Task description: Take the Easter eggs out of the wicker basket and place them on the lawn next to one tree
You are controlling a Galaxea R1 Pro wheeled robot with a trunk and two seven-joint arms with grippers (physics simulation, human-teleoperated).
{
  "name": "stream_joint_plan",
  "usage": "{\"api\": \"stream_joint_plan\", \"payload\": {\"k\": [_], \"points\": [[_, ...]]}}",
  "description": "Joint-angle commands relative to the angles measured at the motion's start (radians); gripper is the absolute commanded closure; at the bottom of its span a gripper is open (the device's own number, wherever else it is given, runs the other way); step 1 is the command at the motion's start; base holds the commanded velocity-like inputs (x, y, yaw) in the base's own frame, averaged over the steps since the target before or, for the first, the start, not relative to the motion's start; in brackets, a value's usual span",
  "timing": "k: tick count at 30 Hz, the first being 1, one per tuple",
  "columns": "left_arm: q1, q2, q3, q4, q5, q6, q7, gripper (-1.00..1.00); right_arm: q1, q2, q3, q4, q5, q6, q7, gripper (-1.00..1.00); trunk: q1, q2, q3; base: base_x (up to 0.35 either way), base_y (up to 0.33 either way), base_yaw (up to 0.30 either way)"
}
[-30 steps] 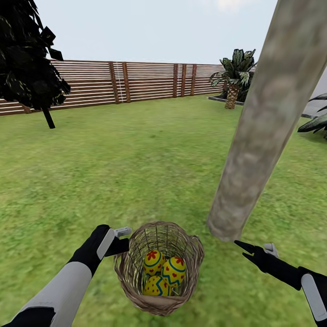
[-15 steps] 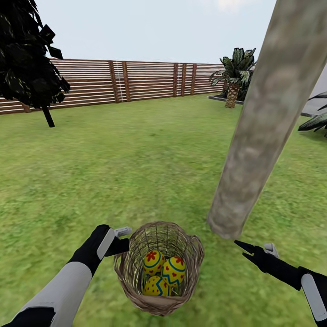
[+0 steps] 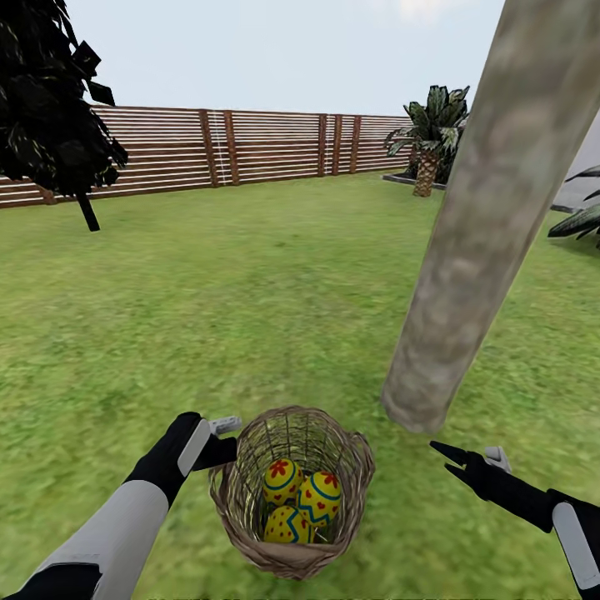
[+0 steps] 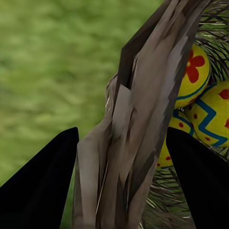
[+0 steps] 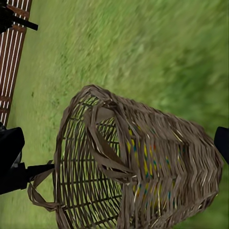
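Place: outdoor garden of home, simulated render. Lawn (image 3: 250, 275) of mottled green grass covers all ground. Brown horizontal-slat wooden fence (image 3: 250, 150) closes far side of lawn. Thick pale grey-beige tree trunk (image 3: 492, 208) stands on lawn, near, to right of fence middle. Narrow near-black tree (image 3: 50, 108) stands before left part of fence. Palm-like plant (image 3: 429, 137) stands at right end of fence; dark striped leaves (image 3: 583, 221) further right, behind trunk. Pale sky (image 3: 292, 50) above fence.
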Motion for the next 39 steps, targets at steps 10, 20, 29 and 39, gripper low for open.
{"api": "stream_joint_plan", "payload": {"k": [10,20,29,39], "points": [[-0.001,0.000,0.000,-0.001,0.023,0.002,0.010,1.00,-0.001,0.000,-0.001,0.000,0.001,0.005,0.004,-1.00,0.038,-0.071,-0.032,0.000,0.000,0.000],[-0.001,0.001,0.002,-0.002,0.023,0.002,0.010,1.00,-0.001,0.000,-0.002,0.000,0.001,0.006,0.004,-1.00,0.046,-0.085,-0.038,0.000,0.000,0.000],[-0.001,0.002,0.003,-0.001,0.023,0.000,0.010,1.00,-0.001,0.000,-0.002,0.000,0.001,0.006,0.004,-1.00,0.046,-0.085,-0.038,0.000,0.000,0.000],[-0.001,0.001,0.001,-0.002,0.023,-0.001,0.010,-1.00,-0.001,0.000,-0.002,0.000,0.001,0.006,0.004,-1.00,0.046,-0.085,-0.038,0.000,0.000,0.000]]}}
